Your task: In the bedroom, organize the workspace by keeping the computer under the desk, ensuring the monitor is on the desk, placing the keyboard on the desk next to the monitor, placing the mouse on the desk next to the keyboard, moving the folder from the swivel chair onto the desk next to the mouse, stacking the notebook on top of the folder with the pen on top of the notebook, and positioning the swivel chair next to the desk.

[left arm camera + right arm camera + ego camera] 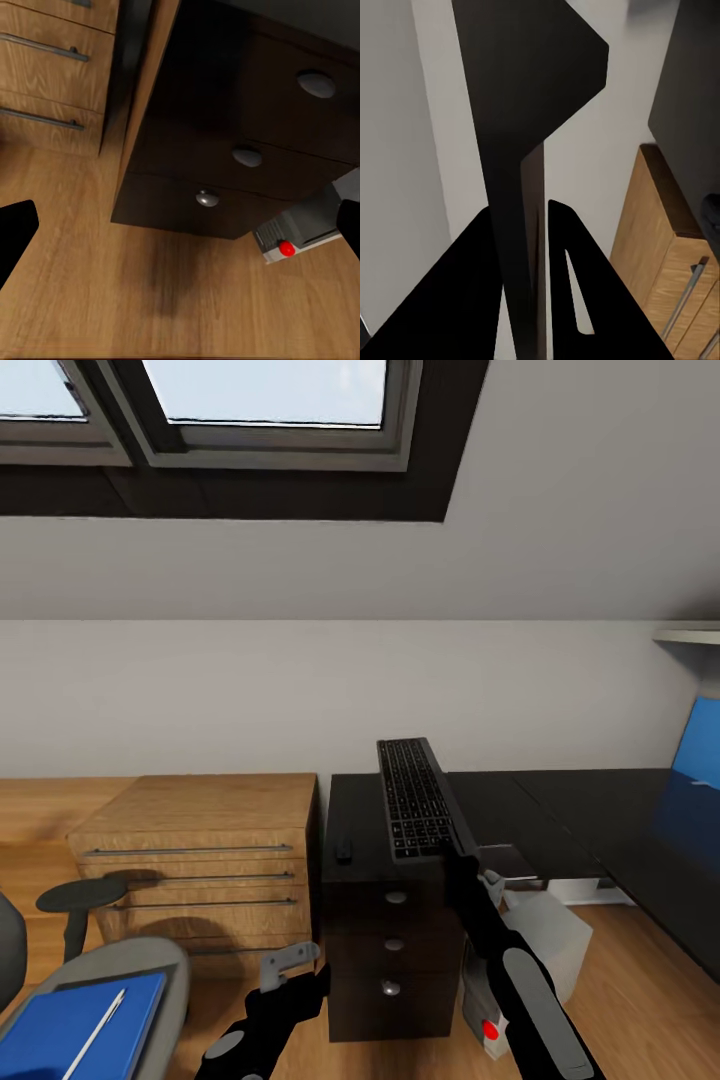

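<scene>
glossy black desk [560, 800] carries a small black mouse [343, 849] near its left edge. right gripper [462, 857] jaws clamp the slim grey-framed keyboard [415, 796] above it; the right wrist view shows fingers [577, 300] pinching it. left gripper [285, 964] jaws: cannot tell.

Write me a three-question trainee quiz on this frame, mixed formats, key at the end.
1. True or false: the right gripper has its jaws shut on the keyboard.
2. What lies on the blue folder? A) mouse B) pen C) notebook
3. Fill in: the small black mouse rests on the ___ top.

Key: 1 true. 2 B, the white pen, on the swivel chair seat. 3 desk; it sits beside the held keyboard, at the end nearest the wooden cabinet.
</scene>
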